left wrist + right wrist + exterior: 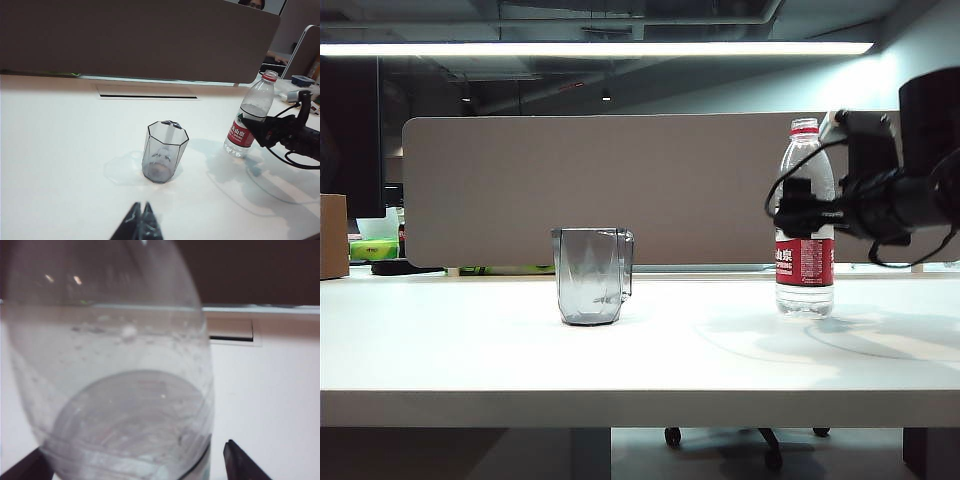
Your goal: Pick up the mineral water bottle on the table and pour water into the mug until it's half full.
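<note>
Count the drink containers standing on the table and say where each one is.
2. The mug stands near the table's middle; the mineral water bottle stands to its right, between the right gripper's open jaws. The frames show no others.

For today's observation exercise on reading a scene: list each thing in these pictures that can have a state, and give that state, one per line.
mineral water bottle: upright on the table, cap off, partly filled.
mug: upright, no water visible, apart from the bottle.
right gripper: open, fingers either side of the bottle's upper part.
left gripper: shut, hovering short of the mug, holding nothing.
table: bears bottle and mug.
</note>
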